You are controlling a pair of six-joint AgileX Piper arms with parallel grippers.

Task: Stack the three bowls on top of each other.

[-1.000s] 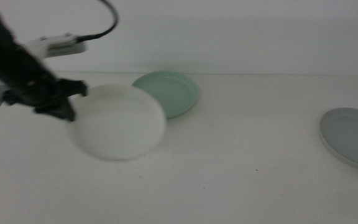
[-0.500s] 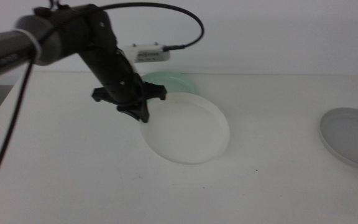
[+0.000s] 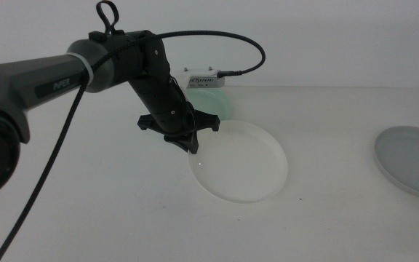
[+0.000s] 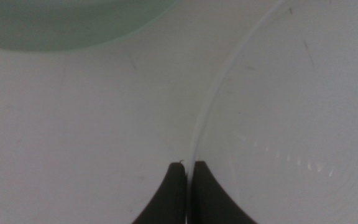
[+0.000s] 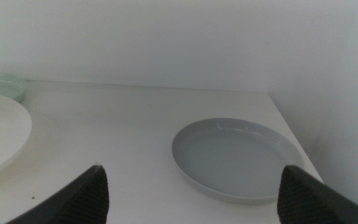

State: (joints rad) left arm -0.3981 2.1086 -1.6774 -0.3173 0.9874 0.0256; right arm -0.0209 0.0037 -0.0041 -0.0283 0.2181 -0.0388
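The white bowl (image 3: 244,164) is near the table's middle, and my left gripper (image 3: 188,143) is shut on its left rim. In the left wrist view the two jaws (image 4: 188,177) pinch the thin rim of the white bowl (image 4: 291,112). Whether the bowl rests on the table or hangs just above it cannot be told. Behind the arm the mint green bowl (image 3: 220,103) is partly hidden; the wrist view catches its edge (image 4: 55,28). The grey bowl (image 3: 413,160) lies at the far right. My right gripper (image 5: 192,169) stands open in front of the grey bowl (image 5: 232,158), outside the middle view.
The white table (image 3: 108,211) runs to a pale wall at the back. The left arm's black cable (image 3: 246,51) loops above the green bowl. The table's right edge (image 5: 294,140) is close behind the grey bowl.
The left arm has carried the white bowl from the table's left side rightward to the middle, passing in front of the green bowl. The grey bowl has not moved.
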